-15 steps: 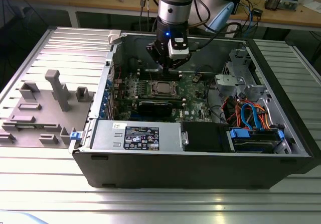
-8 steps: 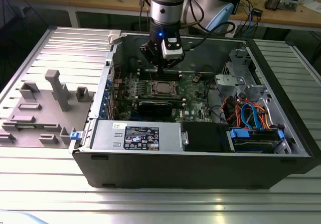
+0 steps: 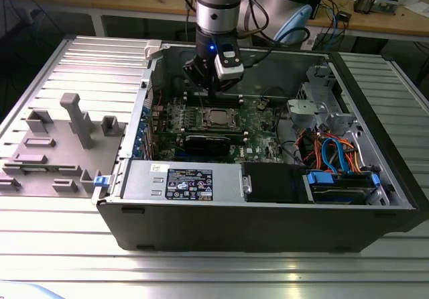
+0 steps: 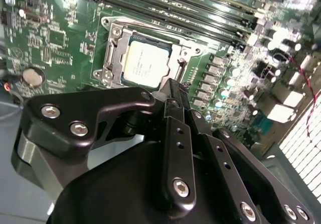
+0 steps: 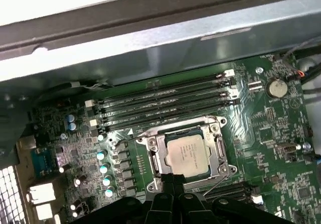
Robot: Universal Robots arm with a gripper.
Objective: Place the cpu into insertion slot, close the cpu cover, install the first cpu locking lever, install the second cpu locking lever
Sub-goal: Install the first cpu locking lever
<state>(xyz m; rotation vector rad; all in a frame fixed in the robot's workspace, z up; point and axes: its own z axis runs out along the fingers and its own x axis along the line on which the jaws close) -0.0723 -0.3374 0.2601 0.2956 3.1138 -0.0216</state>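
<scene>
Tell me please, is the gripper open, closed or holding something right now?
Gripper: closed, fingers together with nothing held between them, tips just beside the cpu.

The hand (image 5: 173, 178) partly hides the cpu cover (image 5: 219, 151).

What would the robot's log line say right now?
cpu: seated | cpu cover: lying flat around it | gripper: hovering near cpu, over green board

cpu (image 5: 186, 153): silver-grey square, seated flat in insertion slot (image 5: 175, 129) on green board (image 5: 271, 133). cpu cover (image 5: 220, 151): silvery frame, lying flat around it, chip top showing through window.
</scene>
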